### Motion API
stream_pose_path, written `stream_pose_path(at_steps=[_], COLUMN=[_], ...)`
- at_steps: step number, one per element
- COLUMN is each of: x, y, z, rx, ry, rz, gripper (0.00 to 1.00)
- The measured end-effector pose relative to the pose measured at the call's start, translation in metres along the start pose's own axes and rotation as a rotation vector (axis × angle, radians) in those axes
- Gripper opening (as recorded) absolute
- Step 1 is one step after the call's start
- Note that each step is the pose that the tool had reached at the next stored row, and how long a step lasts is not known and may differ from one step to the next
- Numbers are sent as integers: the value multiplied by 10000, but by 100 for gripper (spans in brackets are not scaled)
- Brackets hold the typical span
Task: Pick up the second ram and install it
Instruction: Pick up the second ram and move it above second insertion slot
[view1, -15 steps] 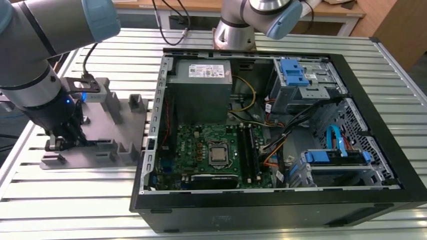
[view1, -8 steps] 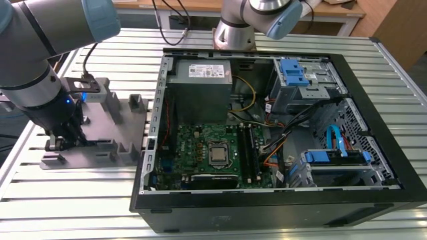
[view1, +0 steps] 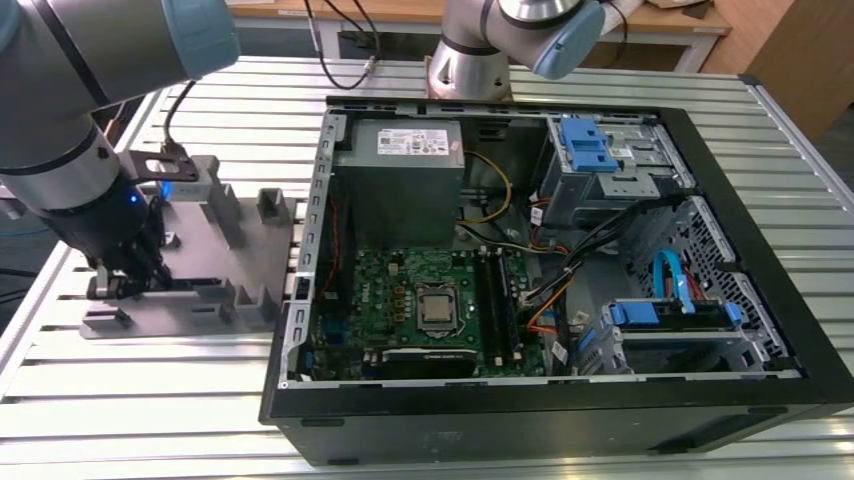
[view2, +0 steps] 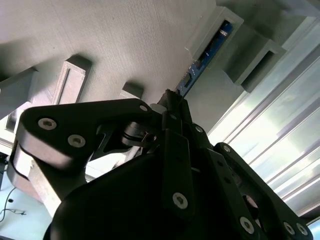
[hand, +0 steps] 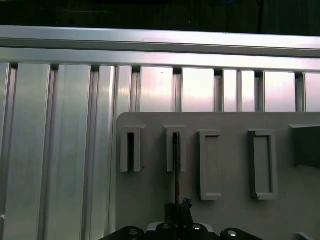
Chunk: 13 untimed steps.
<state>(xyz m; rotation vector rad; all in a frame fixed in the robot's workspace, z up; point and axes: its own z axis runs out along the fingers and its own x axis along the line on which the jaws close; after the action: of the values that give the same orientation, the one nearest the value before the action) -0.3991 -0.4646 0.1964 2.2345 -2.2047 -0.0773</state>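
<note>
step: pick-up half of the task, judged from the grip at the fixture; install not yet begun
gripper (view1: 127, 285): down on the grey fixture (view1: 200, 250), at 9 o'clock from the open computer case (view1: 534, 425) in the exterior view
fingers (view2: 182, 114): drawn together on the near end of the stick, pinching it by the look of both wrist views
second ram (hand: 176, 162): on edge in a narrow slot of the fixture, far end seated between the slot walls, near end at the fingertips; seen as a bluish-dark strip (view2: 206, 52) in the second wrist view
next move, judged: calls for a straight pull along the slot with no twist and a square hold on so thin a board; also a clear path toward the motherboard (view1: 400, 285), at 3 o'clock from the fixture
risk, judged: binding against the slot walls under any sideways lean
surface: ribbed aluminium table (view1: 160, 400), pale and reflective, with fixture and case both flat on it
room: base of another arm (view1: 467, 60) at 12 o'clock from the case; wooden bench (view1: 667, 20) beyond, at 1 o'clock; cables trailing down near the table's far edge
</note>
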Motion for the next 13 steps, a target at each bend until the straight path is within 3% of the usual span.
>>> stream_pose_path(at_steps=[13], x=[-3], y=[4], z=[-92], rx=[-3], ry=[2], rz=[0], gripper=[14])
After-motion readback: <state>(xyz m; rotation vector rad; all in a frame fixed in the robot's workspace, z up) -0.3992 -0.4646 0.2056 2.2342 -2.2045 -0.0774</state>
